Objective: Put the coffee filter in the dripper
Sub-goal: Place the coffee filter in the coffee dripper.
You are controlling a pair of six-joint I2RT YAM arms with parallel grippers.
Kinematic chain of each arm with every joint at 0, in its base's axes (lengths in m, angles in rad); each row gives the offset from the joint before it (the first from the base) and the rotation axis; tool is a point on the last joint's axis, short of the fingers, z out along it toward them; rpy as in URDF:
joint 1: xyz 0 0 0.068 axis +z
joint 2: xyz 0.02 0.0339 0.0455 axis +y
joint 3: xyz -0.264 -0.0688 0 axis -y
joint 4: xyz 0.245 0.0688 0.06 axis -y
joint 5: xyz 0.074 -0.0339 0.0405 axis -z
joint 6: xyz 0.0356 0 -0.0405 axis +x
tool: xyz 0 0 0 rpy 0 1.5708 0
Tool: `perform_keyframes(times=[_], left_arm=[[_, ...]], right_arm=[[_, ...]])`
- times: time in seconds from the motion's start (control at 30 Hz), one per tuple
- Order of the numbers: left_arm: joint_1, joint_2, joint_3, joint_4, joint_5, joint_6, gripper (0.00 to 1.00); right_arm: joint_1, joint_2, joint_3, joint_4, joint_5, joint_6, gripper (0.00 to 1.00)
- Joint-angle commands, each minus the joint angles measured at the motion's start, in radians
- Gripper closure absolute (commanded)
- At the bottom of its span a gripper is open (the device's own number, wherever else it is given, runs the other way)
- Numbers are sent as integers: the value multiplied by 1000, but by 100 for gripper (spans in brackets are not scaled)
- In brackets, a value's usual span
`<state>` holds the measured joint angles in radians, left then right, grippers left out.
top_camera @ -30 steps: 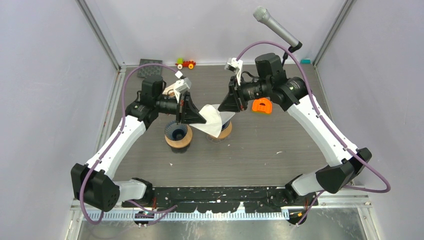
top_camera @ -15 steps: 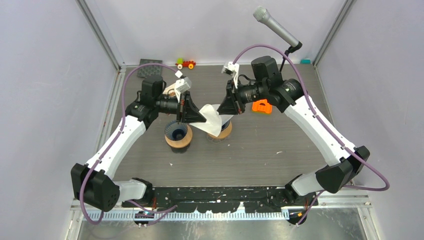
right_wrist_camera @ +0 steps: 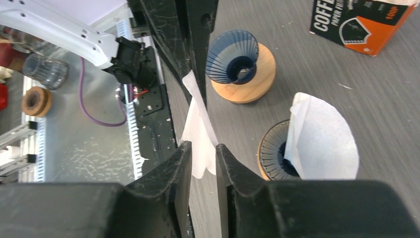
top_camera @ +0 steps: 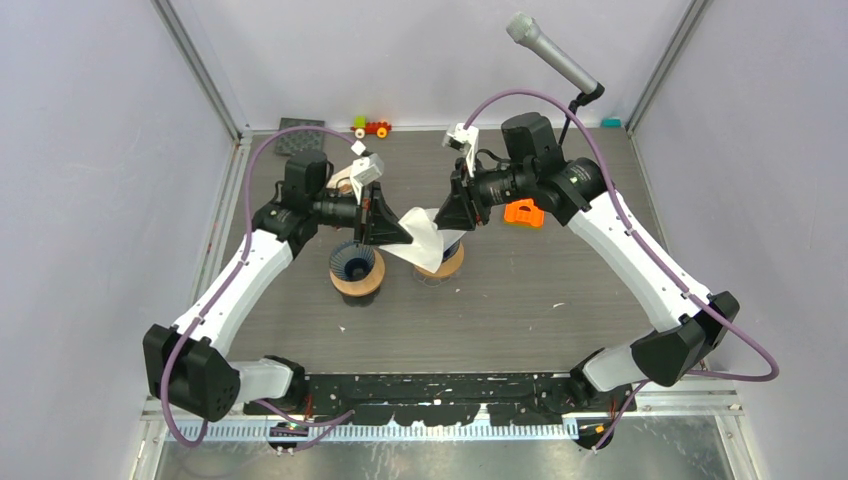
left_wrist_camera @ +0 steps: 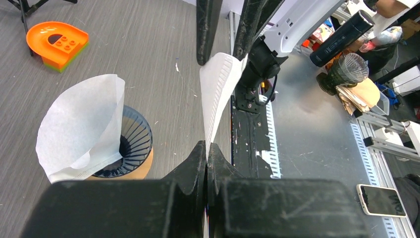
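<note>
A folded white coffee filter (left_wrist_camera: pixel 218 94) hangs in the air between both arms, and my left gripper (left_wrist_camera: pixel 206 146) is shut on its near edge. My right gripper (right_wrist_camera: pixel 200 148) is open, its jaws a little apart on either side of the same filter's (right_wrist_camera: pixel 198 126) other end. In the top view this filter (top_camera: pixel 425 235) is above the right-hand dripper (top_camera: pixel 450 262). That dripper (left_wrist_camera: pixel 131 148) holds another white filter (left_wrist_camera: pixel 79 129) standing in its cone. The left-hand dripper (top_camera: pixel 356 265), dark blue glass on a wooden base (right_wrist_camera: pixel 242 91), is empty.
An orange toy block (top_camera: pixel 523 212) lies behind the right gripper. An orange and black coffee filter box (right_wrist_camera: pixel 359 20) sits beyond the drippers. At the back are a small toy (top_camera: pixel 372 127), a black pad (top_camera: pixel 300 135) and a microphone (top_camera: pixel 555 55) on its stand.
The right arm has shifted slightly left toward the held filter, and its jaws now stand apart around it. The left arm and both drippers have stayed put.
</note>
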<state>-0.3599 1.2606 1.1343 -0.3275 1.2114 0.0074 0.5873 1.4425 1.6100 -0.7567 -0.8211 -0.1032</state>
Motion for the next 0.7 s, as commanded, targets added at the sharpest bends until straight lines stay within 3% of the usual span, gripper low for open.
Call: perform_keyframes(times=[0.0,0.23,0.5,0.67], left_arm=[[-4,3,23,17,9,-3,100],[-4,10,21,38,47,-38,100],[-4,11,-1,161,8,-124,100],[-4,26,-14,241,3,-185,100]], right_arm=[[6,-21,16,9,87,-29,65],[25,-12,-3,10,115,-42,58],[35,6,-54,46,16,-26,58],[38,19,-67,79,18,4,65]])
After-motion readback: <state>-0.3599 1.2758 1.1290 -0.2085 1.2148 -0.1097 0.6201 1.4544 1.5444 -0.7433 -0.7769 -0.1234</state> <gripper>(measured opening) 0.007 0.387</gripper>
